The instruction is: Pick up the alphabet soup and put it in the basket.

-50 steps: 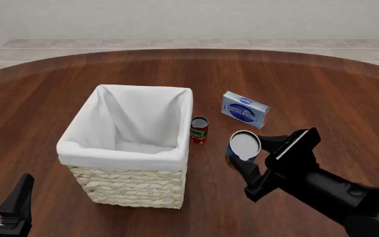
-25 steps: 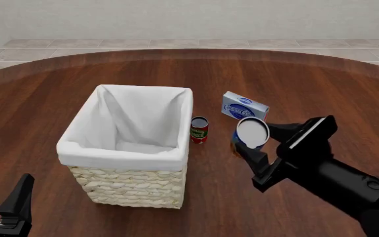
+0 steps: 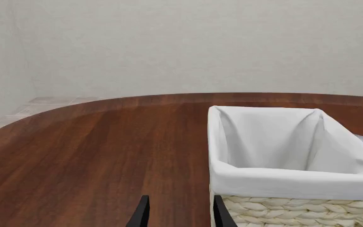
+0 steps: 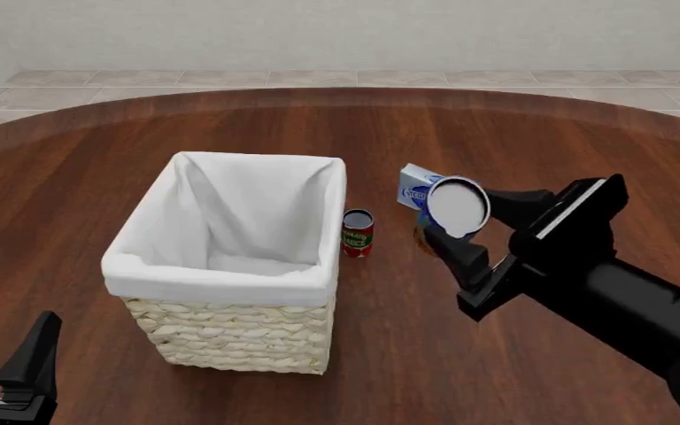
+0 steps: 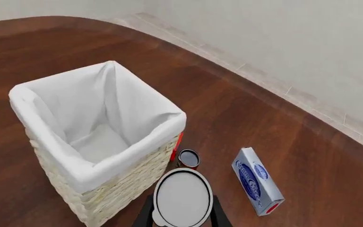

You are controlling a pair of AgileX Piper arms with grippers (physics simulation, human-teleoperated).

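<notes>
Since a second ago, the right pincer (image 4: 473,232) has been rising and carrying the small cylindrical alphabet soup can (image 4: 455,209) with its pale silver-white top up off the dark reddish-brown wooden worktop (image 4: 529,150); the can's top is now overlapping the blue-and-white box (image 4: 416,187) in the front view. The right pincer is clenching the can between its black fingers, holding it in the air, tilted, to the right of the large square woven pale straw basket (image 4: 233,329) with the white cloth lining, not yet over it. In the right wrist view the can's top (image 5: 182,196) is sitting between the fingers, with the basket (image 5: 64,172) beyond it. A small red-and-green labelled can (image 4: 357,233) is standing upright on the worktop just beside the basket's right wall. The left pincer (image 4: 7,376) is resting low at the near left corner with its fingers (image 3: 142,213) apart, grasping nothing.
</notes>
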